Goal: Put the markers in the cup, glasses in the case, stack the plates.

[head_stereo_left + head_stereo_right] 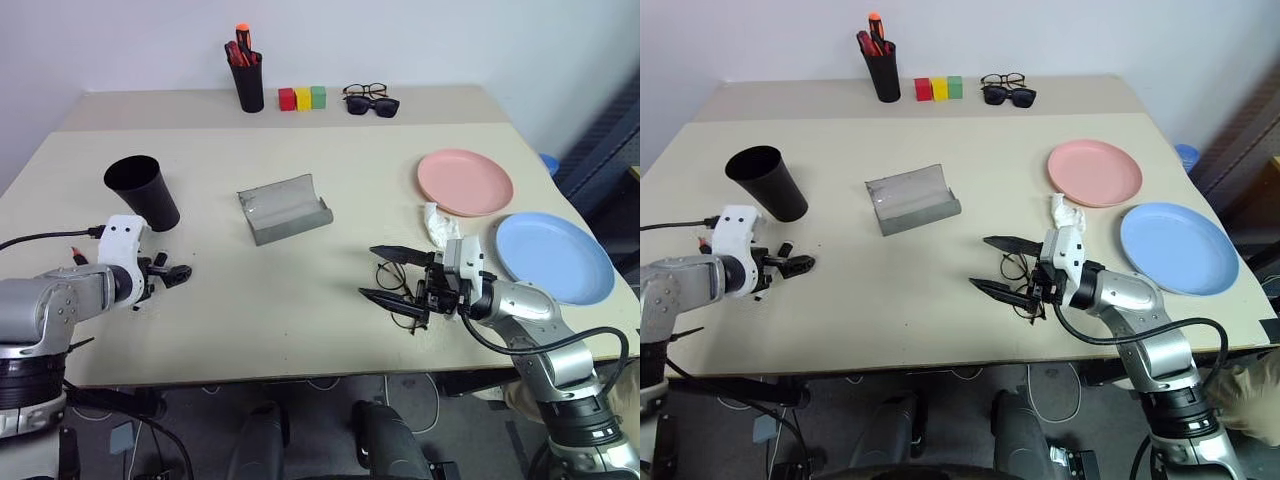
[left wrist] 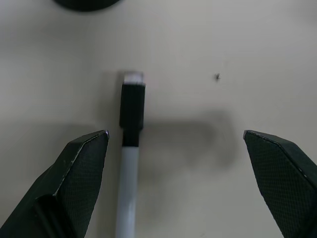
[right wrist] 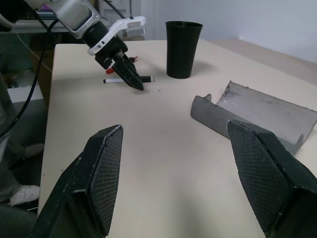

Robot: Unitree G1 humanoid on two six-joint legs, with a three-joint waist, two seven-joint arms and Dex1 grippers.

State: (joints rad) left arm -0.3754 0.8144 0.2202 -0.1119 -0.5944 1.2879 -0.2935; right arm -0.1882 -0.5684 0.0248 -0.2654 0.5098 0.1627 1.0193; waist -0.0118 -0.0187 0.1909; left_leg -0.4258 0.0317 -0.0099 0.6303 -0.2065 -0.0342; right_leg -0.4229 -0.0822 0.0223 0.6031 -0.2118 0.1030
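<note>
hovering low over the bench (image 1: 300, 300) near its left edge, the left hand (image 1: 172, 274) has its two fingers spread wide with nothing between them. in the left wrist view a marker (image 2: 130, 163) lies flat on the bench between those fingers, its dark end toward the cup; its body looks pale there, and the right wrist view shows a red bit beside the hand. the black cup (image 1: 142, 192) stands just beyond that hand, mouth tilted toward the camera. the grey case (image 1: 284, 208) lies open in the middle of the bench. the right hand (image 1: 380, 272) points toward the left, level, fingers apart and empty, hanging well above the wire-frame glasses (image 1: 397, 292), which rest on the bench under it. a white crumpled cloth (image 1: 437, 224) lies between that hand and the pink plate (image 1: 465, 182). the blue plate (image 1: 555, 257) sits beside the pink one, unstacked, nearer the right front corner.
</note>
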